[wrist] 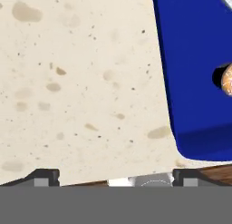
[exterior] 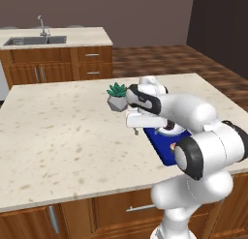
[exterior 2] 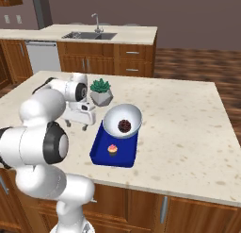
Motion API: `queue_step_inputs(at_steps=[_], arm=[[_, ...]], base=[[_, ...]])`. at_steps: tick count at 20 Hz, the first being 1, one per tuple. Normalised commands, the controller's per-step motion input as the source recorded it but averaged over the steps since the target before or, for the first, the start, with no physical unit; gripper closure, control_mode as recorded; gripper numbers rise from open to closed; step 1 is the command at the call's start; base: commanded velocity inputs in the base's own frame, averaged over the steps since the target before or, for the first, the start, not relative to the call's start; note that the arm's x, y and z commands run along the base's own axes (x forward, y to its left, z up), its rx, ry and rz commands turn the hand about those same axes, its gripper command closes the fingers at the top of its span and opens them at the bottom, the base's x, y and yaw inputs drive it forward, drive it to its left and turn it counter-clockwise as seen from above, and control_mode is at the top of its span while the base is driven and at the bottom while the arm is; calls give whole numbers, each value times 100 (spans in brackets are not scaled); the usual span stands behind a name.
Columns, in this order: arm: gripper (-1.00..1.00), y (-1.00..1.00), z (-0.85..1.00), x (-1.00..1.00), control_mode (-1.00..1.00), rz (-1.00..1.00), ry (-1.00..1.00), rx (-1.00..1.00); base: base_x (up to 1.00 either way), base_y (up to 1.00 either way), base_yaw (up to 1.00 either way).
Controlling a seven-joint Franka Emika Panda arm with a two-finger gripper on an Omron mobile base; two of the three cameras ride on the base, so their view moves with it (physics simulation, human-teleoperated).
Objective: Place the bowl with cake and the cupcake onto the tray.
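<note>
The bowl with cake [exterior 2: 122, 120] sits on the far end of the tray [exterior 2: 101, 149] and the cupcake [exterior 2: 112, 150] on its near half — the tray lies near the worktop's [exterior 2: 188, 123] front edge. The gripper [exterior 2: 78, 125] hangs empty beside the tray's left rim, fingers apart; a potted plant [exterior 2: 101, 92] stands just behind.

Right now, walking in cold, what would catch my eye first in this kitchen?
Probably the big white robot arm rising in front of the island, its gripper hanging empty over the counter beside a deep blue tray. On that tray rest a pale bowl holding a dark piece of cake and a tiny pink cupcake. A small potted plant stands just behind.
</note>
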Motion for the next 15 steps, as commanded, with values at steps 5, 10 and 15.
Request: queue_step_inputs(at_steps=[5, 10, 15], arm=[[-100, 46, -7, -71, -100, 3, -3, -4], [-100, 3, -2, -87, -100, -9, -14, 0], [-100, 0, -4, -74, -100, -9, -16, -1]], base=[[0, 0, 0], [0, 0, 0], [0, 0, 0]])
